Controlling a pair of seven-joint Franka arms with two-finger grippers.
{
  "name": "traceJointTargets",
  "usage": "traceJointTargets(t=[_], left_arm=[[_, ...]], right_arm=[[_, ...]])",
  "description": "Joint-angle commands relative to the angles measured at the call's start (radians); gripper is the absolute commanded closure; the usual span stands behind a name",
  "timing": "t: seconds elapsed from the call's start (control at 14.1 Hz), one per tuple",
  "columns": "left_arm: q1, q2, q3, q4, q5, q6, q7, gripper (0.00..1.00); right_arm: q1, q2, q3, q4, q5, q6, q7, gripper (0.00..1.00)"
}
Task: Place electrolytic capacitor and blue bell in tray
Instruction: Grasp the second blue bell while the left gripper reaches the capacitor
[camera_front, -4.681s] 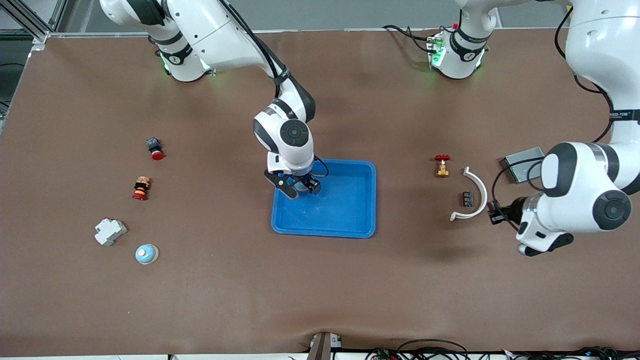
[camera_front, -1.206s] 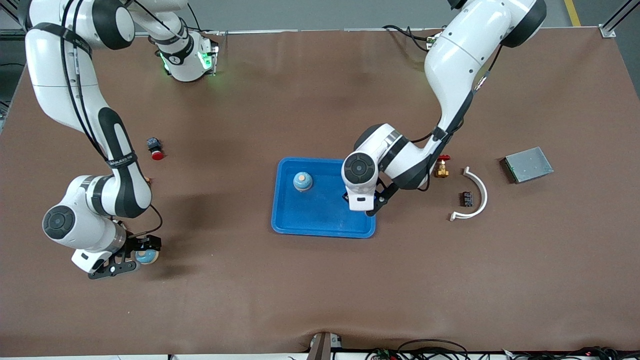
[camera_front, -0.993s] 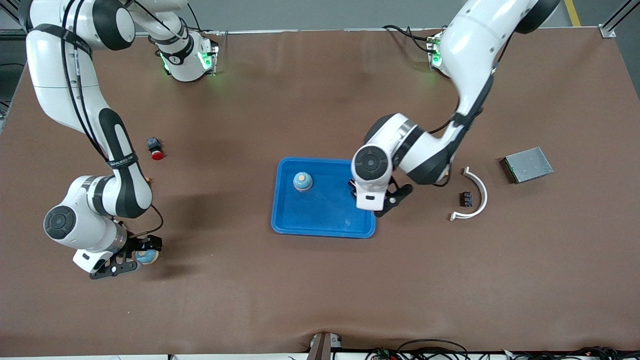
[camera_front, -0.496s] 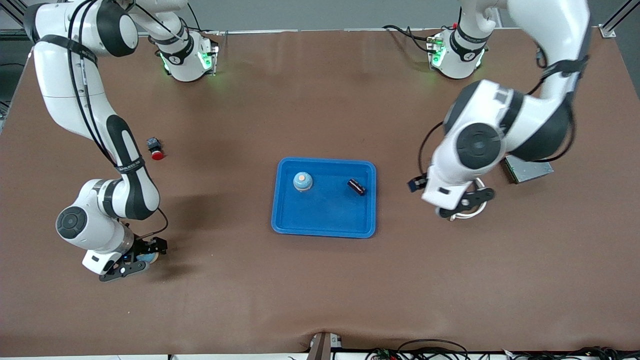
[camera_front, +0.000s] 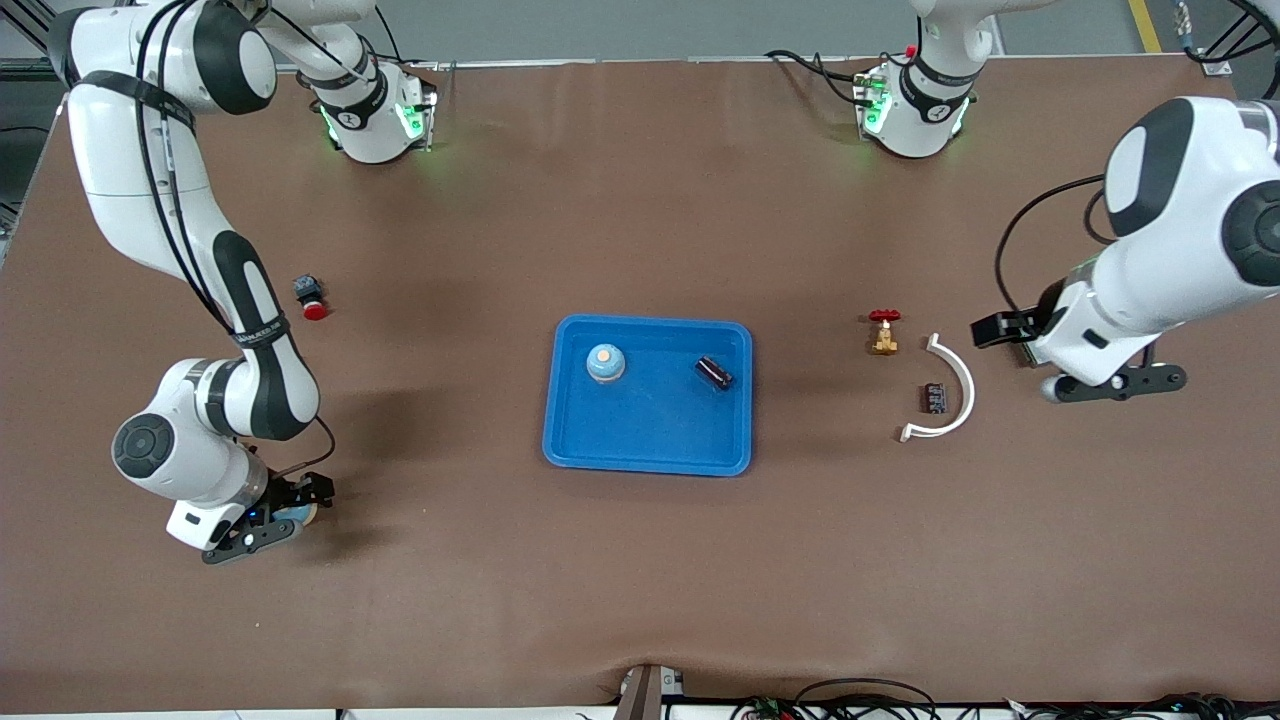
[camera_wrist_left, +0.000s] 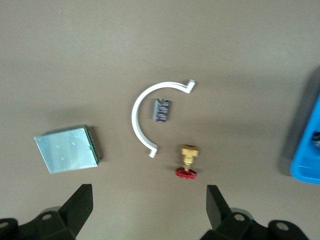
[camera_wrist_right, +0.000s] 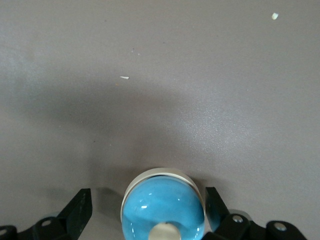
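Now we see the right gripper (camera_front: 268, 516) spread around a second bell (camera_wrist_right: 163, 206); the left gripper (camera_front: 1075, 362) hangs open, empty, over the table; bell (camera_front: 605, 362) and capacitor (camera_front: 714, 373) lie in the tray (camera_front: 646, 440).

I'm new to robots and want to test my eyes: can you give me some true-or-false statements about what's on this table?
1. A blue bell sits in the tray. True.
2. The dark capacitor lies outside the tray. False: it lies inside it.
3. The right gripper is open around a second blue bell. True.
4. The left gripper holds the red-handled valve. False: it is open and empty above the table.
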Motion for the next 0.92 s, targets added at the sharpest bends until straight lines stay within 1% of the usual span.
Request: traceJointTargets(t=[0.0, 0.14, 0.21, 0.35, 0.5, 0.57, 0.71, 0.78, 0.85], left_arm=[[0.026, -0.115, -0.008, -0.263, -0.018, 0.224, 0.053, 0.0], [0.025, -0.129, -0.008, -0.392, -0.009, 0.386, 0.056, 0.0], [0.025, -0.123, -0.008, -0.426, -0.004, 0.432, 0.079, 0.0], [0.025, -0.085, -0.008, -0.447, -0.004, 0.475, 0.122, 0.0], [0.025, -0.024, -0.008, -0.448, -0.003, 0.504, 0.123, 0.0], [0.023, 0.01, -0.006, -0.446, -0.001, 0.521, 0.123, 0.0], [0.025, 0.068, -0.006, -0.444, -0.001, 0.567, 0.123, 0.0], [0.023, 0.099, -0.006, -0.441, -0.001, 0.595, 0.123, 0.0], [0.023, 0.127, -0.006, -0.441, -0.001, 0.63, 0.123, 0.0]], right_arm=[[-0.018, 0.024, 0.011, 0.027, 0.007, -0.003, -0.039, 0.0], [-0.019, 0.029, 0.011, 0.027, 0.009, -0.003, -0.065, 0.0], [-0.027, 0.03, 0.011, 0.027, 0.01, -0.004, -0.088, 0.0], [-0.038, 0.033, 0.011, 0.027, 0.01, -0.004, -0.1, 0.0], [-0.038, 0.033, 0.013, 0.027, 0.01, -0.011, -0.102, 0.0], [-0.038, 0.033, 0.013, 0.027, 0.01, -0.014, -0.104, 0.02], [-0.038, 0.03, 0.013, 0.027, 0.012, -0.017, -0.125, 0.52], [-0.036, 0.03, 0.013, 0.027, 0.014, -0.017, -0.12, 0.87], [-0.035, 0.03, 0.014, 0.027, 0.024, -0.018, -0.113, 1.0]])
